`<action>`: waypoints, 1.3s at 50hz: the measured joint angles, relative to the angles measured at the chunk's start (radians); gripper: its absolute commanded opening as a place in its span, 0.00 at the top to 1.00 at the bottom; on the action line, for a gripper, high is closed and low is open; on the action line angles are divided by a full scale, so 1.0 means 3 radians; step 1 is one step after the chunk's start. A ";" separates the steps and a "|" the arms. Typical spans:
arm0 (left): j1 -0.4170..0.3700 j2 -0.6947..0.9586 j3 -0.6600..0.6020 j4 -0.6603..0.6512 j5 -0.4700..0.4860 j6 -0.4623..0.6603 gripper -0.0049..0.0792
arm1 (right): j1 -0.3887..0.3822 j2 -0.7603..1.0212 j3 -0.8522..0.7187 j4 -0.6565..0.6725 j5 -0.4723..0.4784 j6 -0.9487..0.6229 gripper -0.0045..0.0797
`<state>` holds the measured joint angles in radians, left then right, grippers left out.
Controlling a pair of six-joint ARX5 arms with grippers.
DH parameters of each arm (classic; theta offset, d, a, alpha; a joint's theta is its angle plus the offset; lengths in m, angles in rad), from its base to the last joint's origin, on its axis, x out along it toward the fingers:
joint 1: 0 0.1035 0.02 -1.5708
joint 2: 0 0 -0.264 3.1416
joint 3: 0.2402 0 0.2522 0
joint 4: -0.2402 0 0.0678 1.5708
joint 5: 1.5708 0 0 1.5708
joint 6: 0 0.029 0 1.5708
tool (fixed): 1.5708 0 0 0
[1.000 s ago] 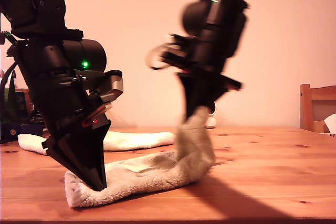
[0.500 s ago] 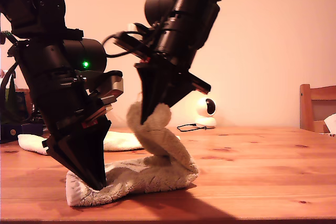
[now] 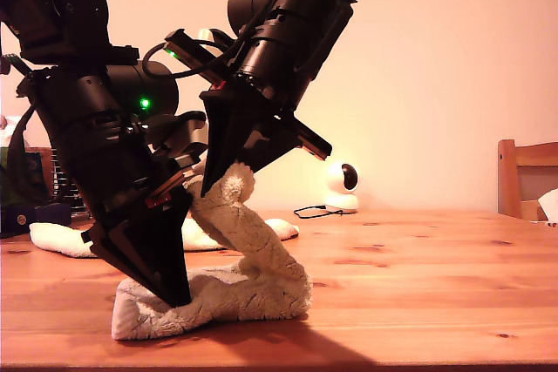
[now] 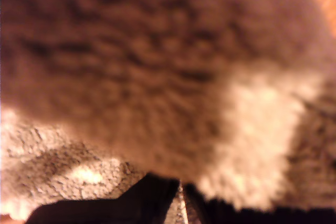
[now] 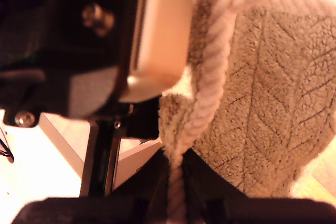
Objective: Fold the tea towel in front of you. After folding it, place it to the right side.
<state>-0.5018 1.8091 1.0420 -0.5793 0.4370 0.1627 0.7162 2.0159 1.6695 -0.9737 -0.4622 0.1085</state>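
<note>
The exterior camera is sitting low at the counter (image 3: 418,259) edge, looking level across it toward the wall. Both wrist cameras are looking along their hands, pressed very near the towel (image 3: 248,280) (image 4: 157,77) (image 5: 262,103), which all three views are sharing.

Blurred fluffy tea towel (image 4: 157,66) fills frame; first end effector (image 4: 181,200) tips nearly together beneath.

A small white camera (image 3: 342,186) and black cable (image 3: 314,212) sit on the wooden table (image 3: 436,276); a chair (image 3: 526,179) stands behind.
</note>
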 measured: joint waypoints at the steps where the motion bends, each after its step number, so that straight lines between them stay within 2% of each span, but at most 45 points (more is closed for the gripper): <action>1: 0.0003 0.0000 0.0000 -0.0010 0.0000 0.0000 0.96 | 0.0000 0.0000 0.0000 0.0005 0.0000 0.0000 0.96; 11: 0.0079 -0.0103 -0.0015 -0.0164 0.0000 0.0001 0.96 | 0.0000 0.0000 0.0000 0.0052 -0.0004 0.0010 0.96; 21: 0.0178 -0.0758 -0.0028 -0.0398 -0.0004 0.0001 0.96 | 0.0000 0.0000 0.0000 0.0117 -0.0010 0.0075 0.96; 27: 0.0219 -0.1038 -0.0027 -0.0566 -0.0137 0.0001 0.96 | 0.0019 0.0000 0.0000 0.0178 -0.0010 0.0104 0.96; 51: 0.0332 -0.1035 -0.0027 -0.1047 -0.0643 0.0003 0.96 | 0.0239 0.0000 0.0000 0.0623 0.0114 0.0322 0.96; 65: 0.0474 -0.1306 -0.0028 -0.1236 -0.0678 0.0055 0.96 | 0.0263 0.0000 0.0000 0.0792 0.0141 0.0429 0.79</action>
<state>-0.3595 1.4174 1.0336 -0.9501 0.2337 0.1791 0.7952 2.0159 1.6695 -0.7361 -0.4198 0.2371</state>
